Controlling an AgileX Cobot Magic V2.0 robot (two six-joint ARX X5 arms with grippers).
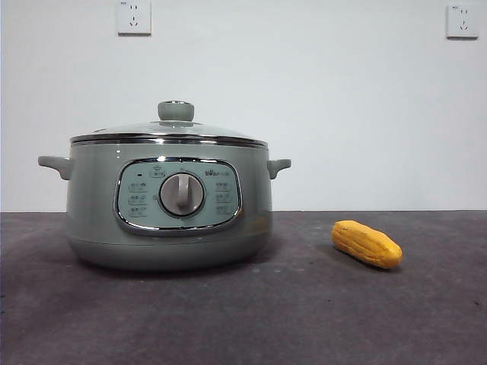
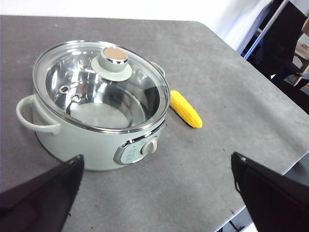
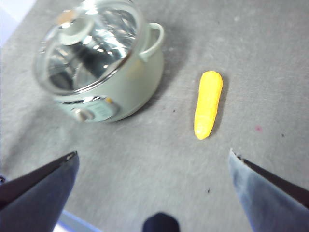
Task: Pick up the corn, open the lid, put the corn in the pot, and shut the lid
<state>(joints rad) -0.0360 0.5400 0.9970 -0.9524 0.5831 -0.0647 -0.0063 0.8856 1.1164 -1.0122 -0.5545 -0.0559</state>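
corn (image 1: 367,243) loose on table, lid (image 1: 172,129) on pot (image 1: 167,201), both hands spread wide, tips cut off

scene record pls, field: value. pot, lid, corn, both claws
pot: sage-green cooker upright on grey table, dial facing front camera
lid: glass lid seated on pot, closed, knob up
pot contents: bare steel bowl through glass, no food seen
corn: yellow cob lying on table beside pot, apart from it
left claw: open, above table, holding nothing
right claw: open, above table on the corn's side, holding nothing
task state: no step done yet
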